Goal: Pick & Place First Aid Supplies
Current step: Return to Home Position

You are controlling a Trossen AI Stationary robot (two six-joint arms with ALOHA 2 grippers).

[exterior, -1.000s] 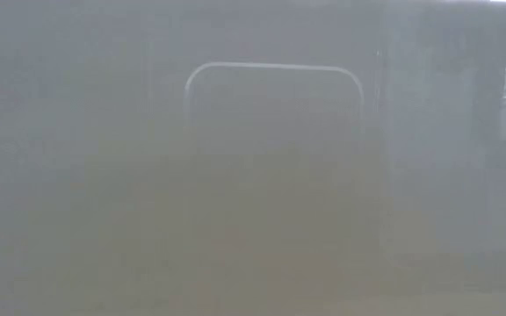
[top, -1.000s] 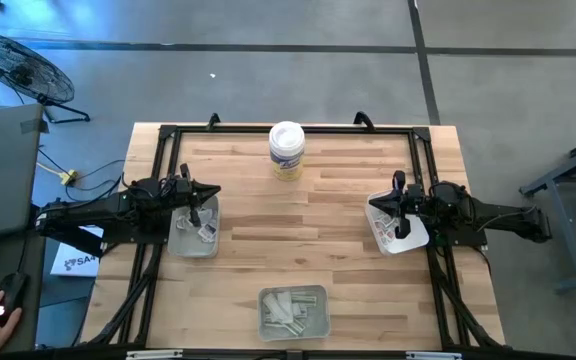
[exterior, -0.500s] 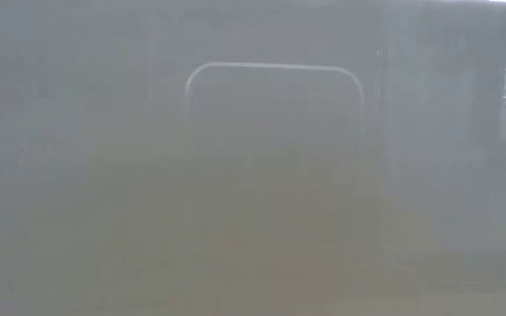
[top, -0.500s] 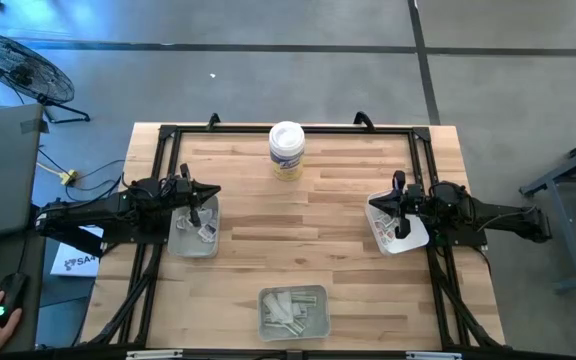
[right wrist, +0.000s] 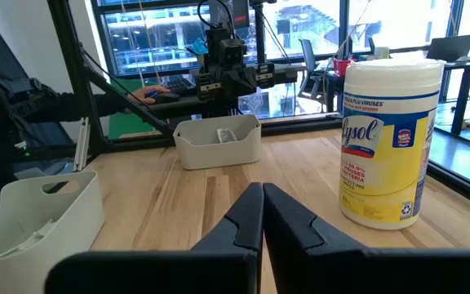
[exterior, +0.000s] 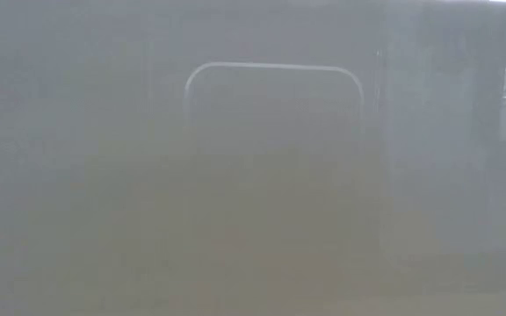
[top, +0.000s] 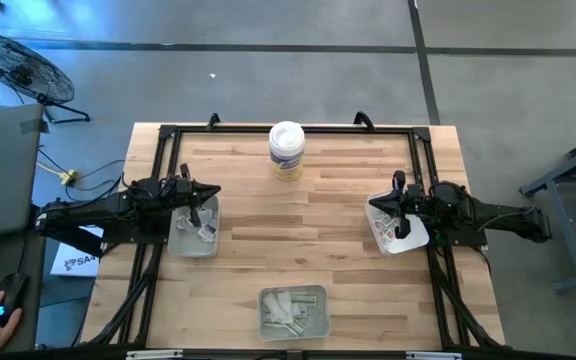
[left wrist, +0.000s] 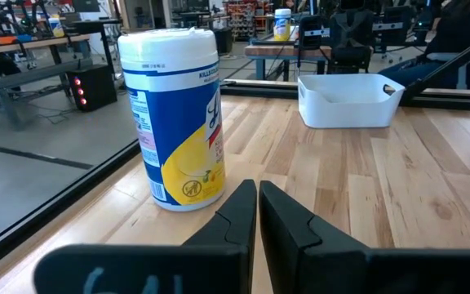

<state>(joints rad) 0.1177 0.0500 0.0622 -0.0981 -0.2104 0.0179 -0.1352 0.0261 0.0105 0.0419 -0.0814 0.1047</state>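
Hanging over side trays (top: 177, 246), left claw (left wrist: 257, 191) and right claw (right wrist: 263, 193) are clenched empty; third tray (top: 321, 296) holds wrappers (top: 286, 312).

Your left arm (top: 98, 212) and right arm (top: 488, 218) are dark, near-black jointed links, slim along the reach and bulkier behind each pincer. The left pincer (left wrist: 257, 192) and right pincer (right wrist: 263, 194) each end in two matte black wedge-shaped fingers (right wrist: 243, 219) tapering to blunt tips. The rounded black block (left wrist: 137, 269) behind the left pincer carries faint pale marks, too blurred to read.
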